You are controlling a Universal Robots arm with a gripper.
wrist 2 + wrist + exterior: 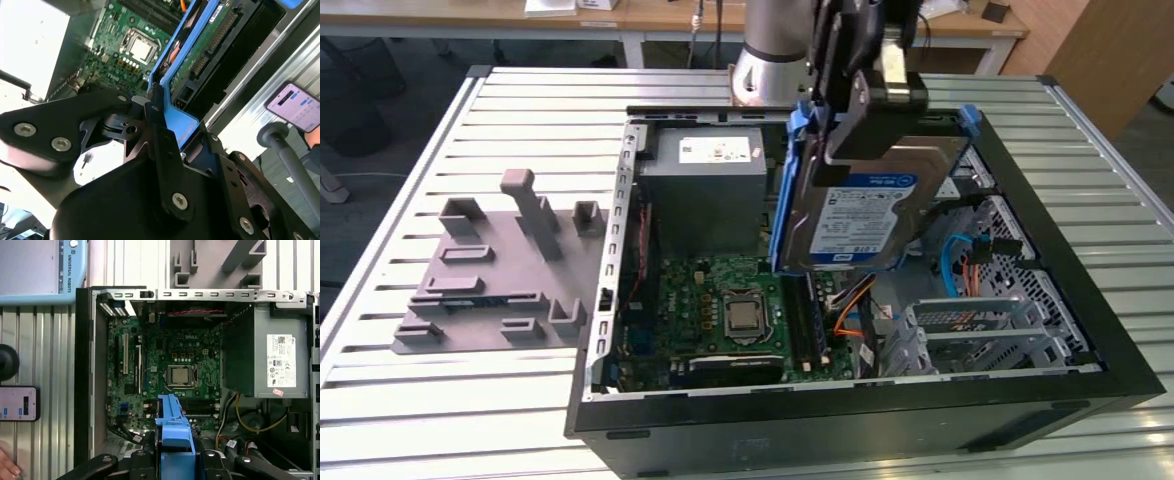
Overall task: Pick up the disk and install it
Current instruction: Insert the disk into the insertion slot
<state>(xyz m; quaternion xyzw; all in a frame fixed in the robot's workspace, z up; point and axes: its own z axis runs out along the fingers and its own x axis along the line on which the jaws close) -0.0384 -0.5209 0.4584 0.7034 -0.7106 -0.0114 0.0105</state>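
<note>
The gripper [851, 140] is clamped on the upper edge of the disk [871, 215], holding it on edge and slightly tilted above the open computer case [854, 425], over the middle of the case between the motherboard [720, 320] and the drive cage [981, 325]. It looks like a stiff, dense slab, heavy for its size, with smooth metal faces that could slip. Its blue bracket [175, 432] is plastic and likely to flex. The bare circuit board [212, 42] on its underside and its connector are probably fragile, so the bracket's end and the metal side edges are the safer places to grip.
</note>
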